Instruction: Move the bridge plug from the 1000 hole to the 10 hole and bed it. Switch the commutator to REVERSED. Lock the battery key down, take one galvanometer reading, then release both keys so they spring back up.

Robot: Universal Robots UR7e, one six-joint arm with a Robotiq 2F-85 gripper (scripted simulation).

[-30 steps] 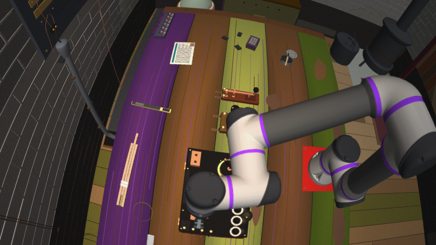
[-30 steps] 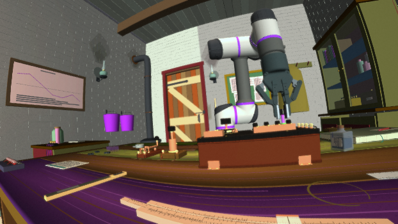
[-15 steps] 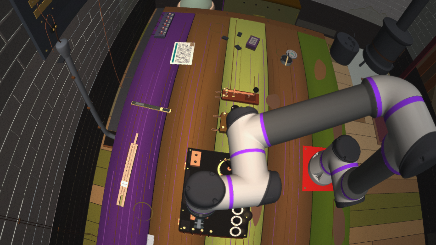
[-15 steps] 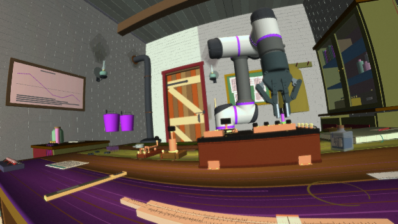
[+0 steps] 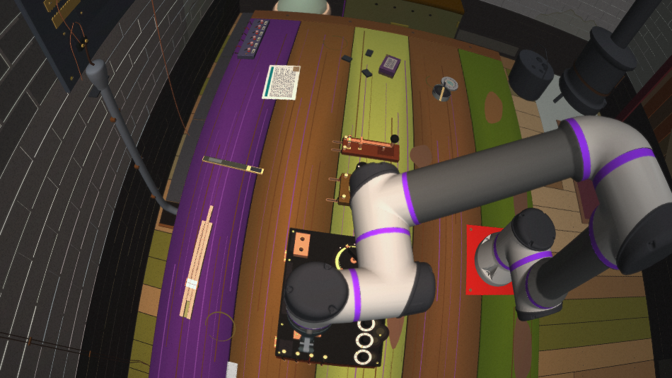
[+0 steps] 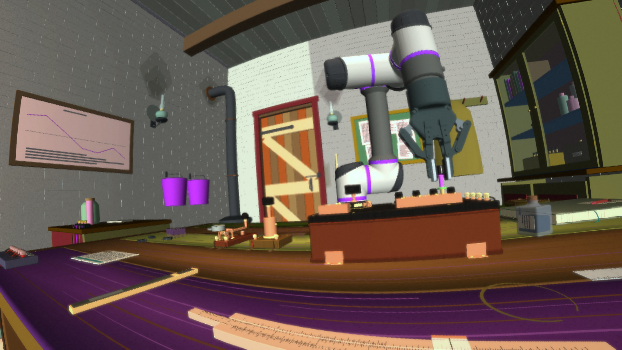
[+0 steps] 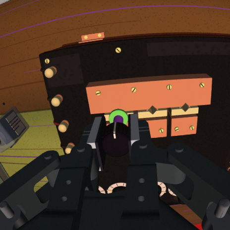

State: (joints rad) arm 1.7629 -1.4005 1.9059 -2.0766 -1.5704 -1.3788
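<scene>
The bridge plug point(image 7: 115, 138), a black knurled knob with a purple shank point(image 6: 441, 181), hangs just above a green-ringed hole point(image 7: 118, 118) at the left end of the orange plug block point(image 7: 148, 92). The shank tip stands slightly above the block point(image 6: 429, 199). Two other holes point(image 7: 152, 109) in the block show diamond marks. The block sits on the black-topped bridge box point(image 5: 324, 301). Two key boards point(image 5: 370, 148) lie farther along the bench. My gripper point(image 7: 115, 135) is closed, holding the plug by its knob.
The bridge box's near edge carries several brass terminal posts point(image 7: 56, 100). Dial rings point(image 5: 364, 340) sit on the box by the wrist. A grey bottle point(image 6: 533, 216) stands right of the box. A slide rule point(image 5: 197, 263) and a ruler point(image 5: 232, 164) lie on the purple strip.
</scene>
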